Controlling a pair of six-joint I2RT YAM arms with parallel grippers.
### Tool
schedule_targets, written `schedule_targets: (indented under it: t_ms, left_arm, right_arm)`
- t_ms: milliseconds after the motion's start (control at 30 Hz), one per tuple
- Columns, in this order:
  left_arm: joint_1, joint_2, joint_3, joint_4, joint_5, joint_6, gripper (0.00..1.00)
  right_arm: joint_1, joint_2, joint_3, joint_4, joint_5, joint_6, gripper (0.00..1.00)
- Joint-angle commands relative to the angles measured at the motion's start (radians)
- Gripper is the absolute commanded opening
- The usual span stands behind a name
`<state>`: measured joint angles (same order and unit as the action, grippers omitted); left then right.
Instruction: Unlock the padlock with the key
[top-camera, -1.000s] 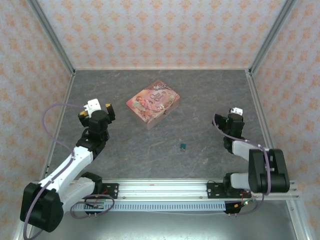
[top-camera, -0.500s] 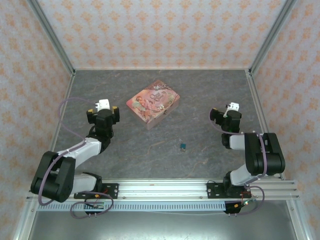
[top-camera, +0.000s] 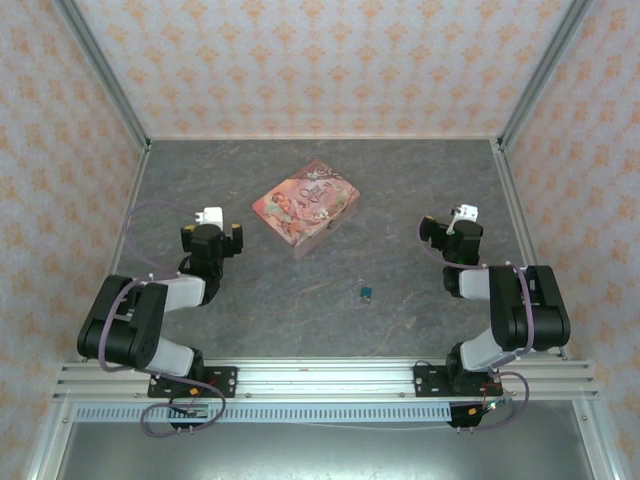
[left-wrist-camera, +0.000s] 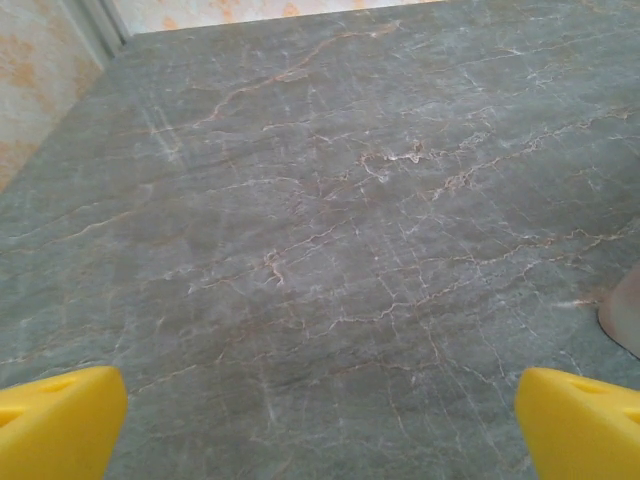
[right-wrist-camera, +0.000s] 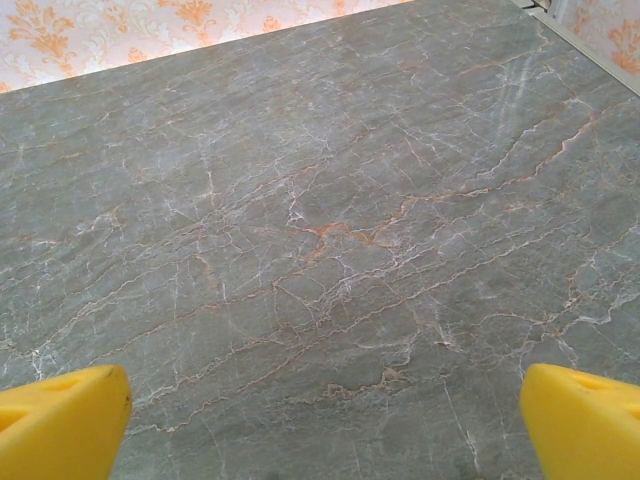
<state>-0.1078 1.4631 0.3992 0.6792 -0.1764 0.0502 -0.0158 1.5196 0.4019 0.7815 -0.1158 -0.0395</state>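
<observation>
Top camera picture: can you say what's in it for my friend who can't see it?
A tiny blue-teal padlock lies alone on a grey marbled table, in front of a pink picture tin lying farther back. The left gripper and right gripper sit off to either side, touching nothing, inside orange-patterned walls.

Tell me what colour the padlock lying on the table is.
The padlock is blue-teal, seen best, though very small, in the top external view.

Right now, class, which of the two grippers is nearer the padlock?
The right gripper: the tiny blue-teal padlock lies on its half of the table. The left gripper is farther off, nearer the pink tin.
</observation>
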Motion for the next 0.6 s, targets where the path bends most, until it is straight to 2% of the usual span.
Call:
schedule_targets:
  t_ms: [0, 33, 567]
  left_arm:
    - [0.047, 0.045, 0.011, 0.117, 0.055, -0.031, 1.00]
    - [0.049, 0.030, 0.028, 0.057, 0.050, -0.042, 1.00]
    - [0.052, 0.034, 0.026, 0.069, 0.050, -0.042, 1.00]
  right_arm:
    - [0.002, 0.001, 0.012, -0.001, 0.011, -0.013, 0.99]
    - [0.002, 0.000, 0.013, -0.001, 0.011, -0.015, 0.99]
    - [0.011, -0.001, 0.016, -0.005, 0.030, -0.017, 0.99]
